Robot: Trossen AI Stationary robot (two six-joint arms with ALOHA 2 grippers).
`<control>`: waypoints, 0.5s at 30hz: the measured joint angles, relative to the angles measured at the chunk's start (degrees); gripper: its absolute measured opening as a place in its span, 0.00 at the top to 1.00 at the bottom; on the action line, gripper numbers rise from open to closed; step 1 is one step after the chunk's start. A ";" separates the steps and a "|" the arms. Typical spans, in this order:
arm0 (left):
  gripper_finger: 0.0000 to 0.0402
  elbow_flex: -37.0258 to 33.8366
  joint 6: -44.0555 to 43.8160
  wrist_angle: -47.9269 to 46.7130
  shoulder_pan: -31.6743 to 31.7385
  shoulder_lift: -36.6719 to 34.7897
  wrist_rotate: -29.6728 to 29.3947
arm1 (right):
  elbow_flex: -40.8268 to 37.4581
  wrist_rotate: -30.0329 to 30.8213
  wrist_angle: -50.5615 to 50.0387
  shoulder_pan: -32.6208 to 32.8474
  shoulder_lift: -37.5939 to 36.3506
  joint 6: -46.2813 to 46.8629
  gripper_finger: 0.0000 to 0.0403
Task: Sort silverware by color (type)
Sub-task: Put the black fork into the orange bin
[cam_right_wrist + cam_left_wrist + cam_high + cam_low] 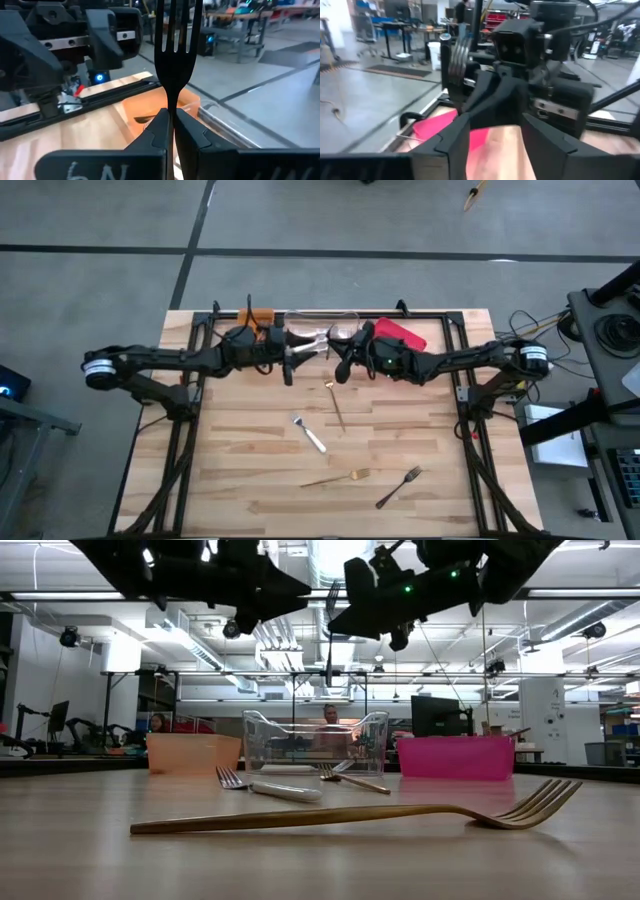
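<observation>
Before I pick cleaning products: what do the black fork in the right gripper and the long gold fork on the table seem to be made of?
The black fork, pinched in the right gripper, looks like metal with a dark satin coating: thin tines, soft sheen; plastic is possible. The gold fork lying on the wooden table looks like polished gold-toned metal, given its bright highlights along the handle.

Wooden table [240,470] under forks [398,487], three bins [400,334]

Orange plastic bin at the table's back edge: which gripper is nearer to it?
Left. The left gripper sits just right of the orange plastic bin; the right gripper is farther right, beside the red plastic bin.
</observation>
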 joint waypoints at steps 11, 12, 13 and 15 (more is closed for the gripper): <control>0.54 0.00 3.39 8.13 0.07 5.25 -4.20 | 0.00 7.65 9.18 2.82 4.79 -6.93 0.98; 0.54 0.00 3.39 8.66 0.07 5.53 -4.20 | 0.00 7.69 9.52 2.81 4.99 -6.96 0.98; 0.54 0.00 3.35 9.48 0.07 5.84 -4.20 | 0.00 7.69 9.84 2.80 5.14 -7.06 0.98; 0.54 0.00 3.22 10.59 0.07 6.42 -4.26 | 0.00 7.69 9.71 2.80 5.14 -7.17 0.98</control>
